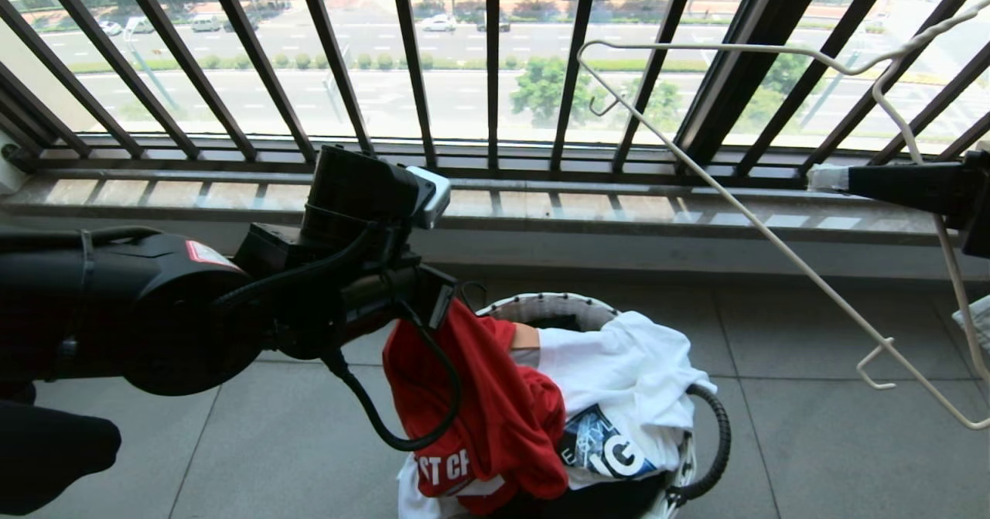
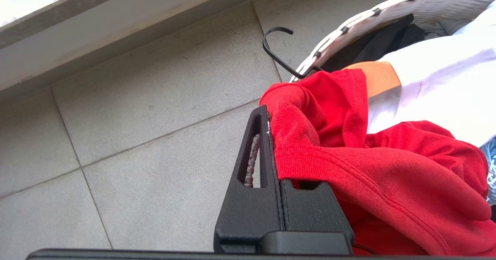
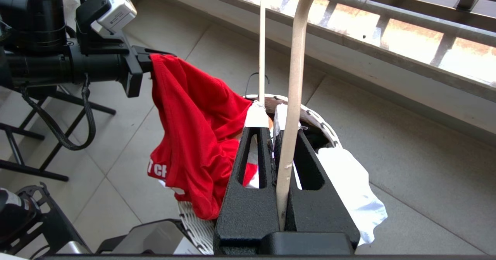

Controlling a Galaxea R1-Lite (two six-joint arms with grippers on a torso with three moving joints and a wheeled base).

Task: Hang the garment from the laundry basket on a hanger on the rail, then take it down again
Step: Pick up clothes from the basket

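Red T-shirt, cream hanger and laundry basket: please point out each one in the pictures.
red T-shirt (image 1: pixel 495 411), head view, on the hanging red cloth.
cream hanger (image 1: pixel 773 234), head view, on its long straight bar.
laundry basket (image 1: pixel 541 302), head view, on the far rim.

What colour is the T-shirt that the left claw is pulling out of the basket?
Red, with white lettering near its hem. The T-shirt shows best in the right wrist view.

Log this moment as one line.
left tool: shut on shirt, lifting it from basket | right tool: shut on hanger, held up at right | shirt partly in basket
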